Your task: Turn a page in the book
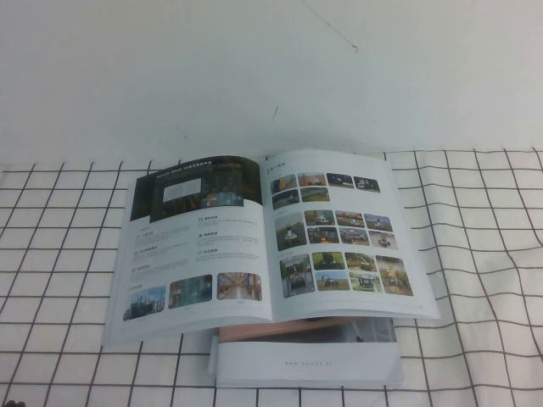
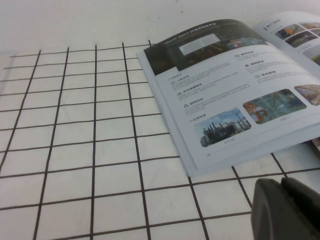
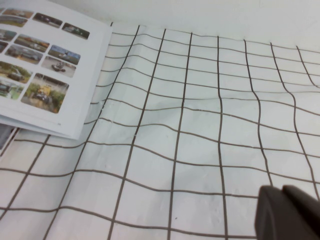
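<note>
The book [image 1: 271, 237] lies open on the gridded cloth in the high view. Its left page [image 1: 199, 246] has a dark banner, text and three photos. Its right page [image 1: 339, 237] has a grid of small vehicle photos. No sheet with a grey-banded table shows. Neither gripper shows in the high view. My left gripper [image 2: 281, 183] is shut and empty, low over the cloth near the corner of the book's left page [image 2: 235, 100]. My right gripper [image 3: 281, 190] is shut and empty over the cloth, well clear of the book's right page [image 3: 45, 65].
A white booklet [image 1: 305, 360] with one line of small text lies under the book's near edge, with a pinkish photo on its cover. The white cloth with black grid lines [image 1: 475, 254] covers the table. A white wall stands behind.
</note>
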`<act>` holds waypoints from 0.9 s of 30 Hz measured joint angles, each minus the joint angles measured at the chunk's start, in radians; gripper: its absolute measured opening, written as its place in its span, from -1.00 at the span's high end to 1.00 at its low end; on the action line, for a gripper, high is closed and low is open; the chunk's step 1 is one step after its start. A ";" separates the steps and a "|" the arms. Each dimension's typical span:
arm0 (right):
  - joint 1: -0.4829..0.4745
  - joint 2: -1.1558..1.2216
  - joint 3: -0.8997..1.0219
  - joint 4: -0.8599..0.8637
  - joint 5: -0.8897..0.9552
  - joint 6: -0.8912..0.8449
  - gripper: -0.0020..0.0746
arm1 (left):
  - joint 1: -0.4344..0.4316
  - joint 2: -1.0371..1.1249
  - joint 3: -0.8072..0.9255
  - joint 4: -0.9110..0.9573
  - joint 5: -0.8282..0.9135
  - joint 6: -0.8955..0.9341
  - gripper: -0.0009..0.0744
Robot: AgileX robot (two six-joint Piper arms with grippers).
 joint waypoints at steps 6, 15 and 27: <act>0.000 0.000 0.000 0.000 0.000 0.000 0.95 | 0.070 0.000 0.000 0.000 0.000 0.000 0.98; 0.000 0.000 0.000 0.002 0.000 0.000 0.95 | 0.116 0.000 0.000 0.000 0.000 0.000 0.98; 0.000 0.000 0.000 0.002 0.000 0.000 0.95 | 0.211 0.000 0.000 0.000 0.000 0.000 0.98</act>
